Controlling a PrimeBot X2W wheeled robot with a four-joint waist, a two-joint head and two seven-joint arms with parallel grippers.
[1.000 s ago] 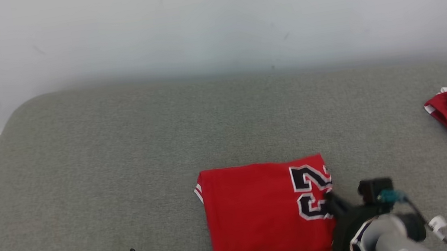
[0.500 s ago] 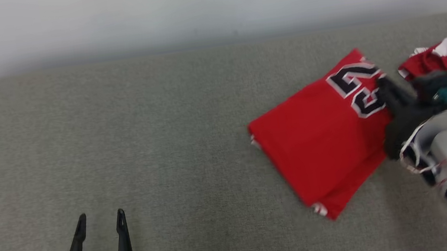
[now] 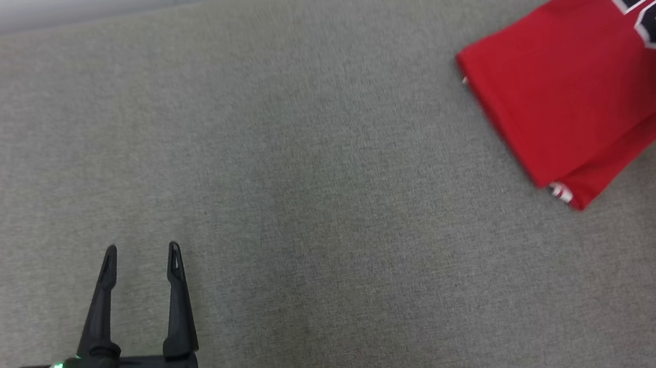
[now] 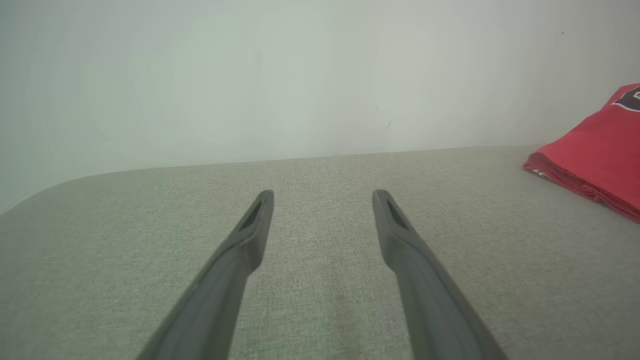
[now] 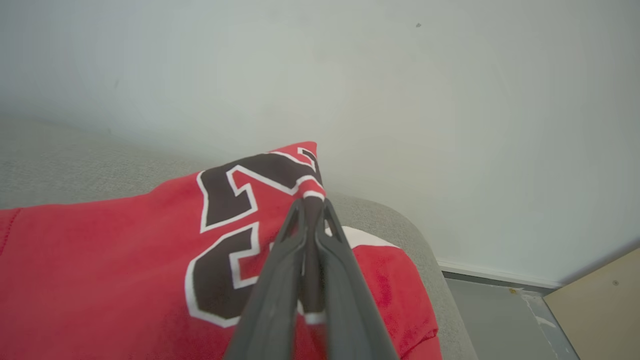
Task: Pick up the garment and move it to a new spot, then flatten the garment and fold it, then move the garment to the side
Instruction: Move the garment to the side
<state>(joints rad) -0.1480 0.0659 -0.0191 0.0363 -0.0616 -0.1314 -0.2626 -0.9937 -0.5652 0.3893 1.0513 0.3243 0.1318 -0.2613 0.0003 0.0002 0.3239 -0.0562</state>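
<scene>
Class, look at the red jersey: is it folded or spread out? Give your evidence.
Folded. The red jersey forms a compact rectangle, with stacked layers showing along its lower edge in the head view.

Bare indoor room, reads as test space more than lived-in home. Big grey fabric pad (image 3: 297, 150) with rounded corners, bed or padded bench, can't tell which. Plain white wall (image 4: 300, 75) right behind, few small scuffs. White skirting board (image 5: 495, 274) at wall foot, grey floor (image 5: 500, 320) below, tan panel (image 5: 600, 310) beside. Folded red jersey (image 3: 578, 91) on pad, one household touch.
</scene>
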